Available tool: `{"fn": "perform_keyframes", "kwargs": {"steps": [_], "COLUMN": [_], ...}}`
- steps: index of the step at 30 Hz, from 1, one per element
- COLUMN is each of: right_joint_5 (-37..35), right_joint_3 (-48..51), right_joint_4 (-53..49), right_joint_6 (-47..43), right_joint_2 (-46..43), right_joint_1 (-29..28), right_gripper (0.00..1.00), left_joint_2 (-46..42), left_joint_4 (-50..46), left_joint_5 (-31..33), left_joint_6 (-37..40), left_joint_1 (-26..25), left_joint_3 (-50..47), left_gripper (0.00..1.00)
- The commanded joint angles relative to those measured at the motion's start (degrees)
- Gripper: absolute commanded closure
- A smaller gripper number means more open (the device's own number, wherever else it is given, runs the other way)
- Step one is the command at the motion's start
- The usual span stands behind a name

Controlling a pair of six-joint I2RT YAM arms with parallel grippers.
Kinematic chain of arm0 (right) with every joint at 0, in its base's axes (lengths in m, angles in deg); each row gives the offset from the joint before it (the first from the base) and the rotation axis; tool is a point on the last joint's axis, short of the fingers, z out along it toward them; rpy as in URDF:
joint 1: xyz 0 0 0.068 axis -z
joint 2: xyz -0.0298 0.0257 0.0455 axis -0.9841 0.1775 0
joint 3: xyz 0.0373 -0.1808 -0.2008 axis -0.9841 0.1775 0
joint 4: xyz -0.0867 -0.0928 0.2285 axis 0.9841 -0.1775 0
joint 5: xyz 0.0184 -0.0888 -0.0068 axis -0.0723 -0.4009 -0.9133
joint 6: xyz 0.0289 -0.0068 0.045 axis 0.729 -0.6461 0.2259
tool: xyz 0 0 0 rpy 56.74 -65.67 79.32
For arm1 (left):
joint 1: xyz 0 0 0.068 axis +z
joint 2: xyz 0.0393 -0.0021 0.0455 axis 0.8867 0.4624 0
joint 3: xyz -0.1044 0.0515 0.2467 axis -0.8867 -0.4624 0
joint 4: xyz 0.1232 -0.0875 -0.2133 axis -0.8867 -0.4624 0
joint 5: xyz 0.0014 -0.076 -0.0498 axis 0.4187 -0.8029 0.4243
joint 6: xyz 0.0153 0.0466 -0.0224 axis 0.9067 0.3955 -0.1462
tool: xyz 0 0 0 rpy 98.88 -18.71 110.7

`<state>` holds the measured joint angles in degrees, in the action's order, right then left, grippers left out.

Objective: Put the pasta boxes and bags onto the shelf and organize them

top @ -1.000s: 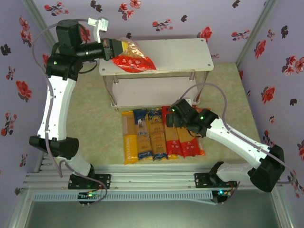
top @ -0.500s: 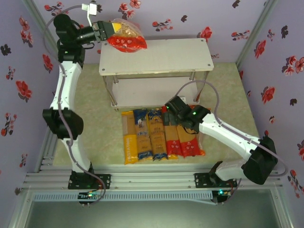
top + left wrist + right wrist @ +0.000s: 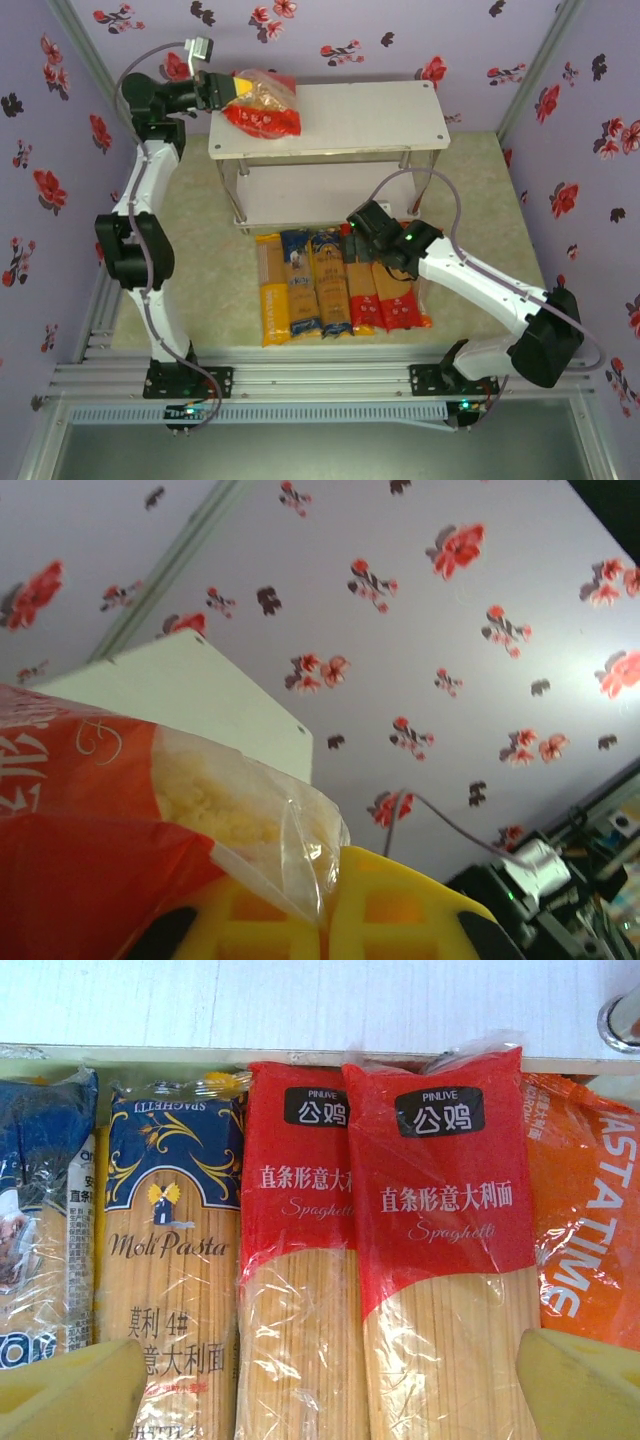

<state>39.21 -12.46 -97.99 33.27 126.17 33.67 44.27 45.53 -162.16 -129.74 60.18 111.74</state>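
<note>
My left gripper (image 3: 216, 90) is shut on the clear edge of the wide red-ended pasta bag (image 3: 262, 108), which is at the back left corner of the white shelf's top board (image 3: 350, 120). In the left wrist view the yellow fingers (image 3: 400, 910) pinch the bag's (image 3: 120, 820) clear film, with the shelf (image 3: 200, 690) behind. Several long spaghetti packs lie side by side on the table before the shelf. My right gripper (image 3: 362, 228) hovers open over two red packs (image 3: 300, 1260) (image 3: 450, 1250), touching neither.
Left of the red packs lie a blue-topped pack (image 3: 175, 1240), another blue pack (image 3: 298, 280) and a yellow pack (image 3: 272, 295). An orange bag (image 3: 585, 1220) lies at the right end. The lower shelf board (image 3: 300, 1000) and a metal leg (image 3: 625, 1020) stand just beyond the packs. Flowered walls close in on three sides.
The left arm carried the bag over the top board toward the back left corner, then brought it slightly lower. The right gripper shifted a little left over the red packs and stayed open.
</note>
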Motion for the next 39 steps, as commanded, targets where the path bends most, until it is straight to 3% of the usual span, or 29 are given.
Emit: {"fn": "perform_keyframes", "kwargs": {"steps": [1,12,15,18,24,27,31,34,35,36,37,39], "right_joint_5": [0.66,0.66,0.76,0.79,0.70,0.71,0.91,0.92,0.71,0.67,0.51,0.23], "right_joint_3": [-1.61,-0.19,-0.04,-0.15,-0.74,-0.99,-1.84,-1.75,-1.84,-1.79,-1.84,-1.85], "right_joint_4": [0.17,0.16,0.07,0.14,0.09,0.24,-0.02,0.16,0.11,0.01,-0.07,-0.37], "right_joint_6": [-0.50,0.44,0.61,0.69,0.50,0.36,0.14,0.07,0.05,-0.03,-0.09,-0.17], "right_joint_2": [0.44,-1.96,-2.03,-1.96,-1.34,-0.73,0.33,0.42,0.43,0.44,0.29,0.26], "right_joint_1": [0.37,0.35,0.34,0.36,0.32,0.32,0.39,0.38,0.40,0.37,0.33,0.37], "right_gripper": [0.04,0.04,0.04,0.04,0.04,0.04,0.04,0.04,0.04,0.04,0.04,0.04], "left_joint_2": [-5.70,-5.45,-4.80,-4.09,-3.88,-4.56,-4.89,-5.57,-5.80,-6.15,-6.46,-7.02], "left_joint_4": [6.63,16.20,16.10,15.81,14.57,10.81,9.38,9.21,9.15,8.94,8.35,6.70], "left_joint_5": [-1.75,-3.98,-3.98,-3.67,-2.61,-2.11,-1.96,-2.07,-2.12,-2.13,-2.14,-2.15], "left_joint_6": [-1.52,-13.77,-14.62,-15.38,-15.51,-12.53,-11.25,-11.16,-11.08,-10.87,-10.44,-9.16], "left_joint_1": [0.79,3.49,4.33,5.34,8.30,9.22,9.47,9.45,9.46,9.41,9.42,9.60], "left_joint_3": [-4.22,-11.74,-11.51,-10.29,-9.19,-9.61,-9.85,-10.39,-10.58,-10.68,-10.76,-10.70], "left_gripper": [1.00,1.00,0.99,0.90,0.88,0.75,0.69,0.57,0.51,0.39,0.02,0.01]}}
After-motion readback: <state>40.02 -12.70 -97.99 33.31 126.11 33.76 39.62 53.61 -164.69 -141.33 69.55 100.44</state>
